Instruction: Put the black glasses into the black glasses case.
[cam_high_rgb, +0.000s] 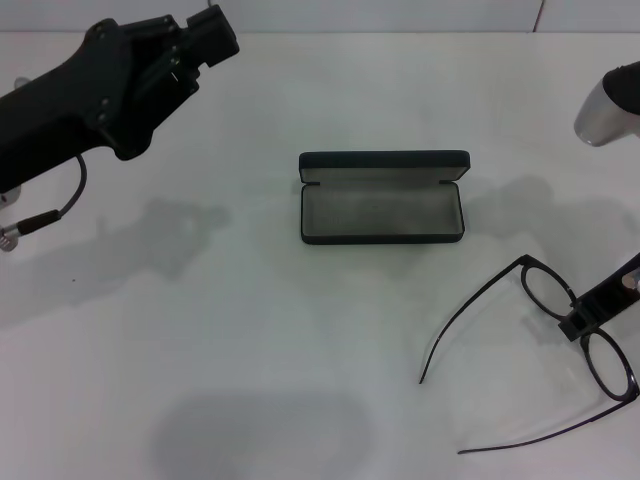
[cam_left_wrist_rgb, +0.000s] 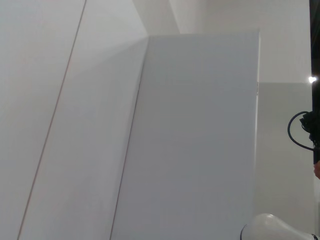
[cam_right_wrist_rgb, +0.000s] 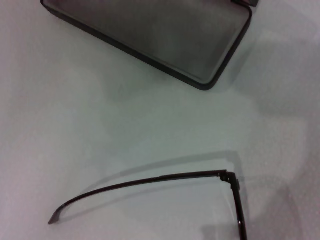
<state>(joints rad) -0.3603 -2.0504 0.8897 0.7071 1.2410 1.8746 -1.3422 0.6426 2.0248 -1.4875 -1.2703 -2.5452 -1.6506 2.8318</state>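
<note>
Lying unfolded on the plain white surface (cam_high_rgb: 250, 340), toward the near right: thin black-framed glasses with rounded clear lenses (cam_high_rgb: 560, 330), both slim curved temples spread wide and pointing left, lens front running near-to-far at the right edge of the head view. Sitting open at the middle of the surface, well apart from the glasses: rectangular matte black hard-shell glasses case with grey felt lining (cam_high_rgb: 383, 197), long axis running left to right, lid standing up along the far side. Reaching in from the right edge at the bridge between the two lenses: right gripper (cam_high_rgb: 600, 305), showing only as a black block there, seemingly pinching the frame, though contact being hard to confirm from this angle. Showing in the right wrist view: one temple (cam_right_wrist_rgb: 145, 187) curving across the surface, with a rounded corner of the open case beyond it. Hanging raised over the far left: left gripper (cam_high_rgb: 205, 40), dark arm angling up and rightward, finger state impossible to tell.
</note>
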